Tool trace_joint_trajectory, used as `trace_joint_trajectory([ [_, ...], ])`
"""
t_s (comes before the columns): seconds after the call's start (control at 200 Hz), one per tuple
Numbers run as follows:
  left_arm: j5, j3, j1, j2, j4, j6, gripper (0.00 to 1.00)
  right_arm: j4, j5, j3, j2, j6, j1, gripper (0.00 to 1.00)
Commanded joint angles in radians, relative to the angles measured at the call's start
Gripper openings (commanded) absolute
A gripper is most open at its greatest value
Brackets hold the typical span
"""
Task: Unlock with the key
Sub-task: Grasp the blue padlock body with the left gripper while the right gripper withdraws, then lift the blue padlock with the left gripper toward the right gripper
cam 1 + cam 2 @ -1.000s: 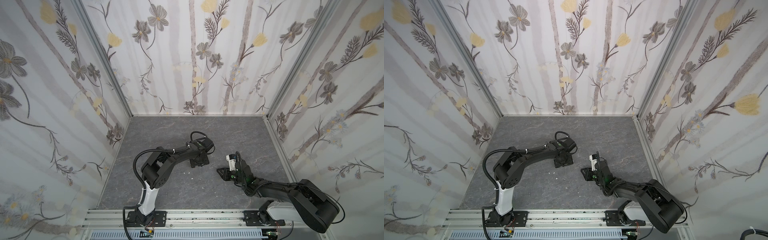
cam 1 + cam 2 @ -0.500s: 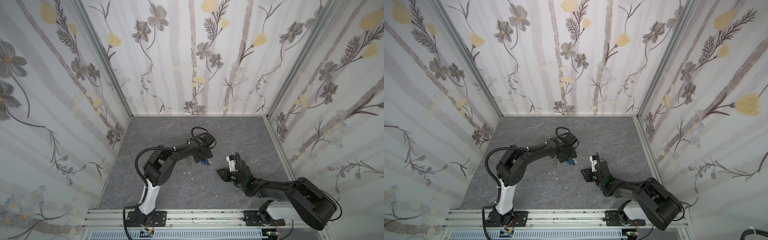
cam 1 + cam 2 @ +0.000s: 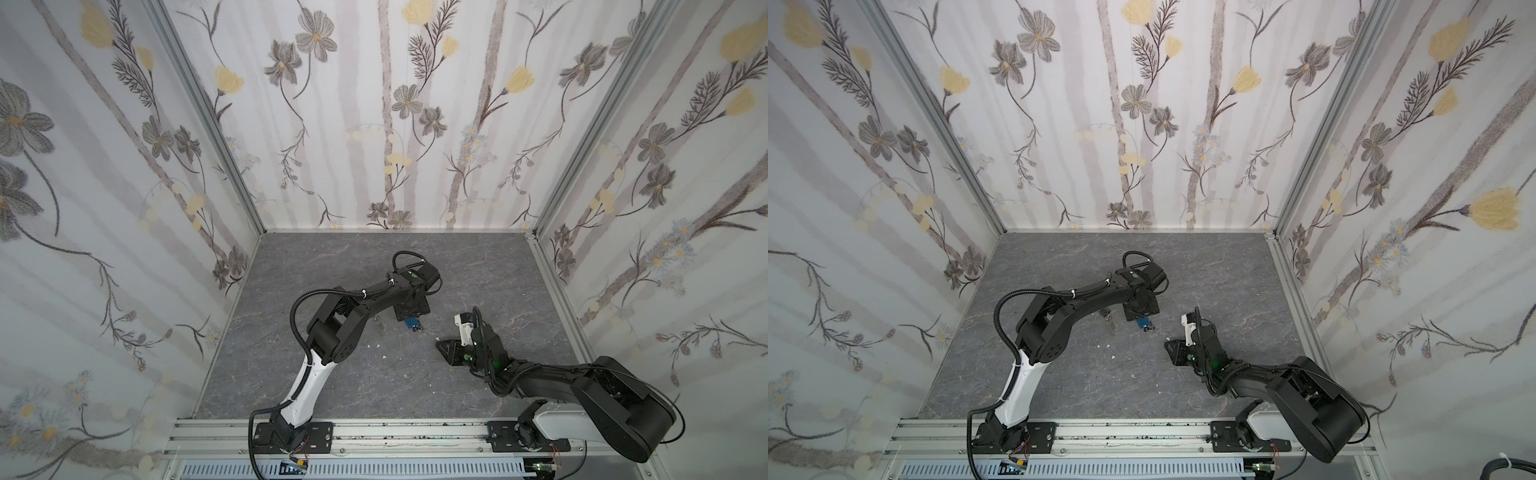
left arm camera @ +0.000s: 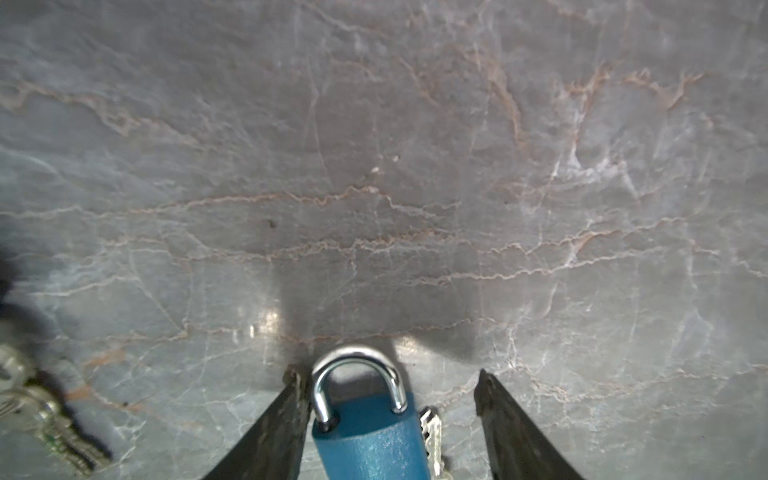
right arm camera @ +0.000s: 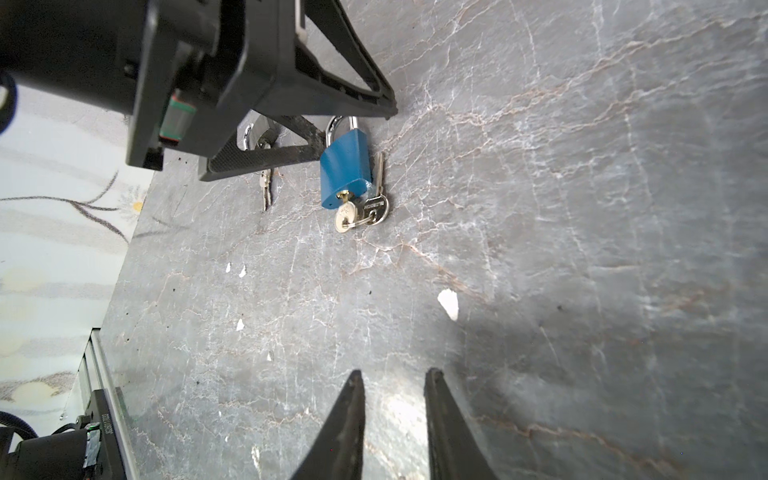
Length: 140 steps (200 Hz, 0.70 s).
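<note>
A blue padlock (image 3: 411,322) is lying flat on the gray marbled table (image 3: 332,386) near its middle, visible in both top views (image 3: 1144,322), just in front of the left arm's wrist. Both legs of its steel shackle (image 4: 353,365) are sitting in the body. The left gripper (image 4: 388,374) is reaching down over the padlock with its jaws spread, straddling it at the shackle end. 1 finger (image 4: 286,415) is lying right against the side of the padlock, while the other finger (image 4: 505,419) is standing clear of it, so the padlock is not being pinched. A brass key (image 5: 344,214) is sticking out of the keyhole at the end of the padlock facing the right arm. A ring is linking it to a 2nd key (image 5: 376,199), which is resting on the table alongside the blue body. The right gripper (image 5: 394,374) is hovering low over the table, well apart from the padlock and aimed toward its keyhole end. Its fingers (image 5: 349,415) are narrowly parted and holding nothing. A loose bunch of keys (image 4: 50,419) is lying on the table beside the left gripper, on the side away from the right arm, also seen in the right wrist view (image 5: 266,189). Small white flecks (image 5: 448,303) are dotting the table between the 2 grippers.
</note>
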<state>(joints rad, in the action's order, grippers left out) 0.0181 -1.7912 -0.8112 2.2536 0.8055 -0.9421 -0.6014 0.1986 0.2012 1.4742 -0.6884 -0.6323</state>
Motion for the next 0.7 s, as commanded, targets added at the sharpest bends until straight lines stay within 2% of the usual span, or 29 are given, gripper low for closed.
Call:
trace_joint_trajectory([
  [0.0, 0.007, -0.022, -0.019, 0.020, 0.115, 0.002, 0.65, -0.060, -0.016, -0.001, 0.015, -0.004, 0.001, 0.27],
  [0.19, 0.009, -0.011, -0.042, 0.017, 0.130, -0.025, 0.63, -0.103, -0.003, -0.010, 0.038, -0.017, 0.001, 0.27],
  [0.325, 0.005, -0.011, -0.043, 0.029, 0.125, -0.018, 0.53, -0.109, -0.003, -0.015, 0.036, -0.020, 0.000, 0.27],
  [0.375, 0.006, -0.011, -0.042, 0.032, 0.118, -0.015, 0.46, -0.109, -0.006, -0.019, 0.031, -0.020, 0.001, 0.27],
  [0.455, 0.008, -0.010, -0.040, 0.038, 0.110, -0.012, 0.42, -0.109, -0.007, -0.025, 0.024, -0.019, 0.001, 0.27],
  [0.525, 0.005, -0.004, -0.036, 0.041, 0.099, -0.005, 0.34, -0.110, -0.010, -0.030, 0.016, -0.019, 0.003, 0.27],
  [0.625, 0.003, 0.001, -0.032, 0.035, 0.094, -0.002, 0.31, -0.114, -0.011, -0.036, 0.011, -0.021, 0.002, 0.27],
  [0.694, 0.009, 0.012, -0.026, 0.016, 0.086, 0.000, 0.21, -0.117, -0.006, -0.037, 0.011, -0.018, 0.002, 0.27],
])
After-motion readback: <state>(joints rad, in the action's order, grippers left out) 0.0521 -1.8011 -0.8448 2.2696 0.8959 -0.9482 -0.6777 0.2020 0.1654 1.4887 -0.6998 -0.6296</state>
